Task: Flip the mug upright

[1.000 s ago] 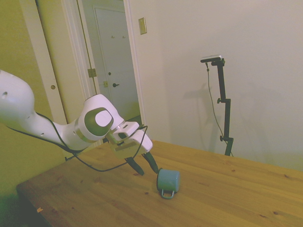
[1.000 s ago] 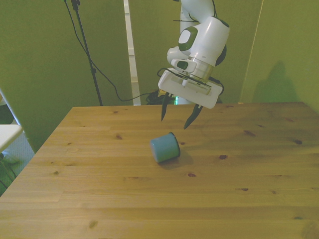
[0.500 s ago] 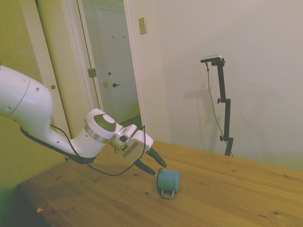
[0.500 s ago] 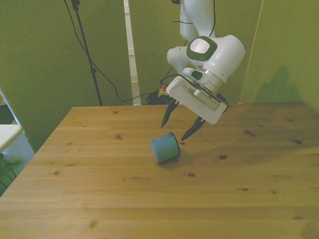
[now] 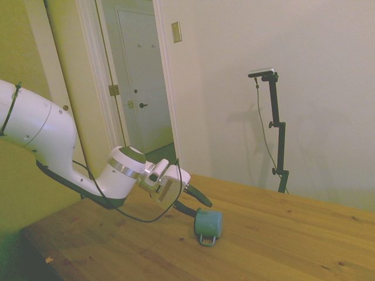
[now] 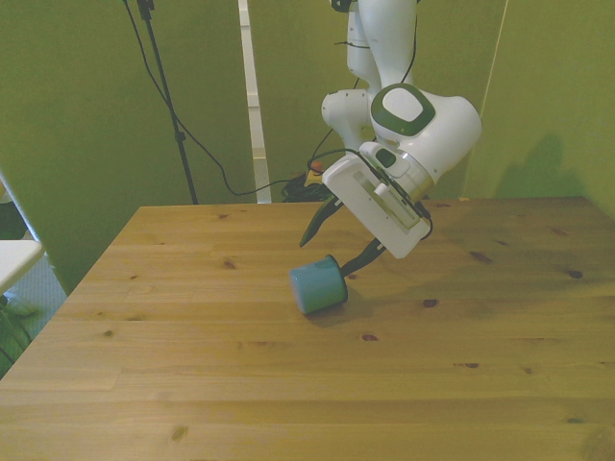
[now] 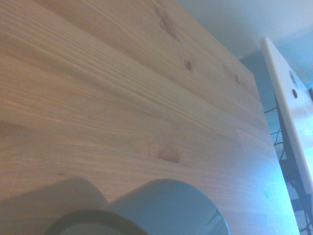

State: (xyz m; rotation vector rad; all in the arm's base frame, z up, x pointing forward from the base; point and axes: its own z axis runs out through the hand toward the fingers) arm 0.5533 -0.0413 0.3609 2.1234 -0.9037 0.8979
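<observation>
Compared with the earlier frames, the arm has dropped lower and tilted further toward the horizontal, bringing the gripper [image 6: 334, 245] down to the mug [image 6: 318, 284]; the mug itself has not shifted. Gripper fingers are spread, one just above the mug's rim end and the other beside it low near the worktop [image 6: 288, 384], neither clearly touching. Mug lies on its side near the middle of the worktop, base toward the front view's left, loop handle [image 5: 206, 239] resting against the wood in the side view. No grasp is made yet; closing on the rim, lifting and righting the mug all remain.
</observation>
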